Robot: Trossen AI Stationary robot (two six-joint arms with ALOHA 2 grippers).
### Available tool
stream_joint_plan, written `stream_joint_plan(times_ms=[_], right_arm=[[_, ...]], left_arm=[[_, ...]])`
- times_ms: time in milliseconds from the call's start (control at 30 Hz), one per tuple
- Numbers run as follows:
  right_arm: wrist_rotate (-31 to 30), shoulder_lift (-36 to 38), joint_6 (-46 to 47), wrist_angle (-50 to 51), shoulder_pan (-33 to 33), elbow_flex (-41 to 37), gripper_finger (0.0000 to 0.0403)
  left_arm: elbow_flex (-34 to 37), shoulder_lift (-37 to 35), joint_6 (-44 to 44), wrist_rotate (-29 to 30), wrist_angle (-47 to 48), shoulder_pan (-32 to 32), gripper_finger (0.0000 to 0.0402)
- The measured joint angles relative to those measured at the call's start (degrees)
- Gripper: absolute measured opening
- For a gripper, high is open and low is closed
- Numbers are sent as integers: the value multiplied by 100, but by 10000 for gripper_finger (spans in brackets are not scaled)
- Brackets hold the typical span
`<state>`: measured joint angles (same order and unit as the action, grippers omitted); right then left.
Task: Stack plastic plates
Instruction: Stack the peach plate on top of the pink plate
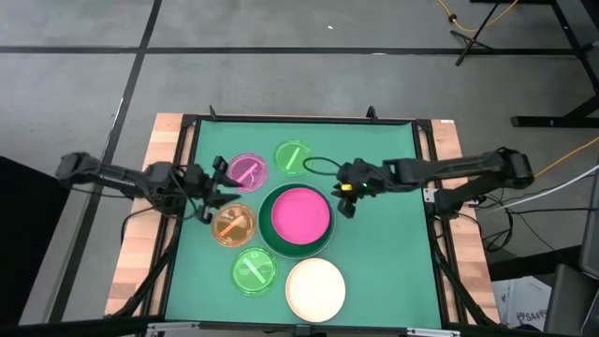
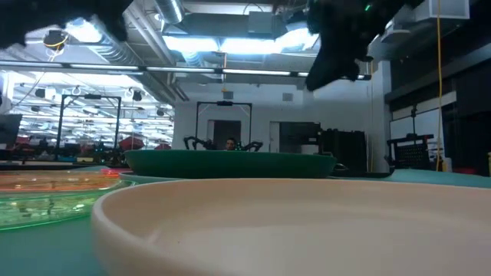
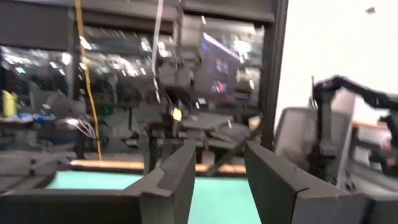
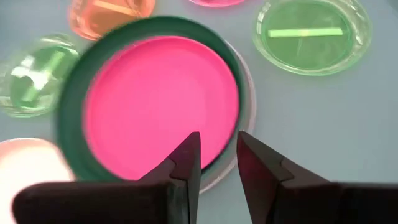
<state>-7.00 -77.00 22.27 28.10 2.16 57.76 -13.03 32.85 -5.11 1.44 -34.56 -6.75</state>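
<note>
Under the dark green plate point(image 4: 67, 124), a pale rim point(image 4: 249, 118) shows.

Four small translucent plates point(image 1: 247, 169); three large opaque plates point(image 1: 315, 288) plainly, perhaps a fourth beneath the stack.

Both arms reached inward over the table, the left gripper point(image 1: 222, 181) and the right gripper point(image 1: 344, 192) each with fingers slightly parted, empty.
</note>
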Motion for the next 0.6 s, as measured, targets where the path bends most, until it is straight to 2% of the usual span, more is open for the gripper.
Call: stream_joint_plan(times_ms=[267,600], right_arm=[[-497,625,308,346,699,0,92],[-593,882,321,557,1035,0,92]], left_arm=[[-1883,2549,165,-3,420,-634,133],[-3943,4735,270,-1,1702,-1334,133]])
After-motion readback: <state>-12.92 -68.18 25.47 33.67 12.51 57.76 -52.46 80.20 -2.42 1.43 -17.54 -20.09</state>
